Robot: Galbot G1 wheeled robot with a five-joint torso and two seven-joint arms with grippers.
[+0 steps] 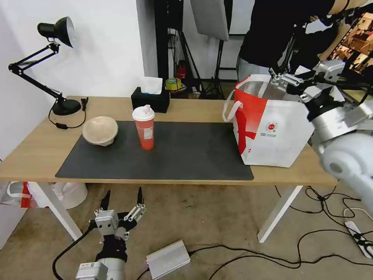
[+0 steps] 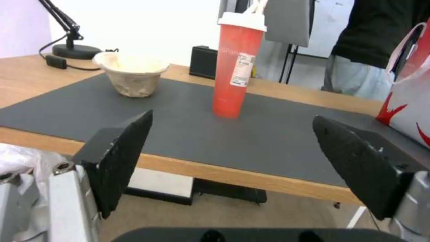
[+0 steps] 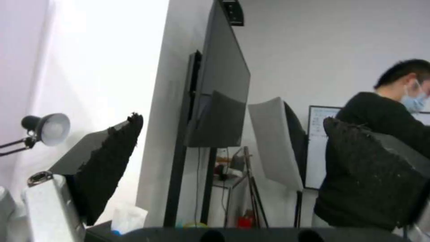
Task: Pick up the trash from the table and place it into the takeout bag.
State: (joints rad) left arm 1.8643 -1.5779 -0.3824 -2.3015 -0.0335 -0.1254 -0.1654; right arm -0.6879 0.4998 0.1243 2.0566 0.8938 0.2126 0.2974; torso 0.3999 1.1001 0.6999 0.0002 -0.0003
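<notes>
A tall red cup (image 1: 143, 128) with a white lid stands on the dark mat of the table (image 1: 31, 151), and a beige pulp bowl (image 1: 100, 130) sits just to its left. The white-and-red takeout bag (image 1: 272, 130) stands upright at the table's right end, mouth open. My left gripper (image 1: 122, 197) hangs open and empty in front of and slightly above the table's front edge, pointing toward the cup (image 2: 236, 67) and bowl (image 2: 132, 75). Above the bag's far right rim, my right gripper (image 1: 280, 79) is raised. Its fingers (image 3: 112, 161) stand apart with nothing between them.
A black desk lamp (image 1: 55, 33) and a black tissue box (image 1: 150, 98) stand along the table's back. A thin red-and-white plastic bag (image 1: 15, 193) and a white bin (image 1: 74, 193) sit under the left end. Cables and a grey box (image 1: 168, 260) lie on the floor.
</notes>
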